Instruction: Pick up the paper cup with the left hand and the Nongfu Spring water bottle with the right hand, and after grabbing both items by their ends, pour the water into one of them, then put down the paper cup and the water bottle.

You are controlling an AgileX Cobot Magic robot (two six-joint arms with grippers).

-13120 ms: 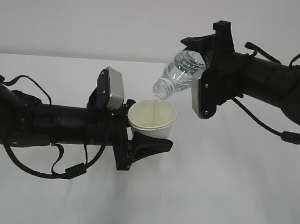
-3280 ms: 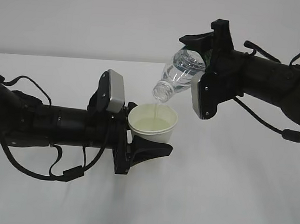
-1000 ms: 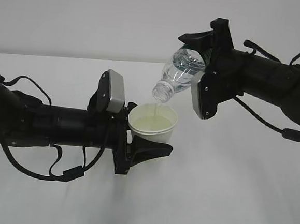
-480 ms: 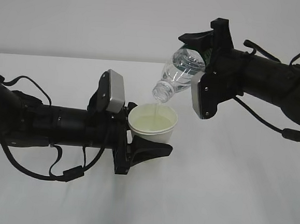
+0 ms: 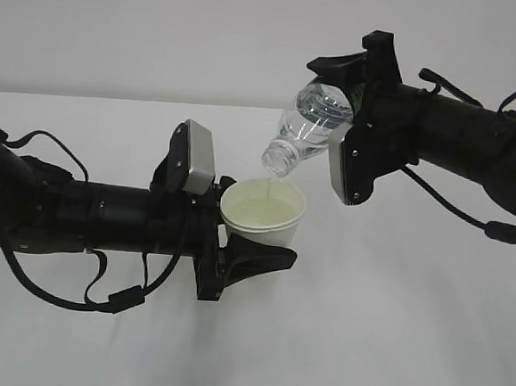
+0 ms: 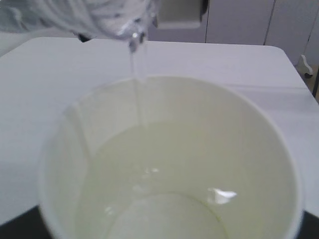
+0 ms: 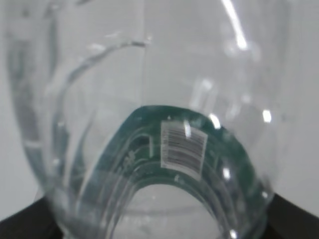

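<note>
Right now you have one paper cup (image 5: 262,215) clamped upright in the left hand (image 5: 252,251), raised above the white table (image 5: 390,329). To its right and higher, your right hand (image 5: 360,94) pinches one Nongfu Spring water bottle (image 5: 310,126), tilted mouth-down, with a thin stream of water (image 6: 137,94) falling into the cup.

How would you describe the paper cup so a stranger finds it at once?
Above the white table, two black arms meet near the middle. The left gripper holds the paper cup: short, white, open-topped, with pale yellowish water inside, unlike the clear bottle tilted above it.
</note>
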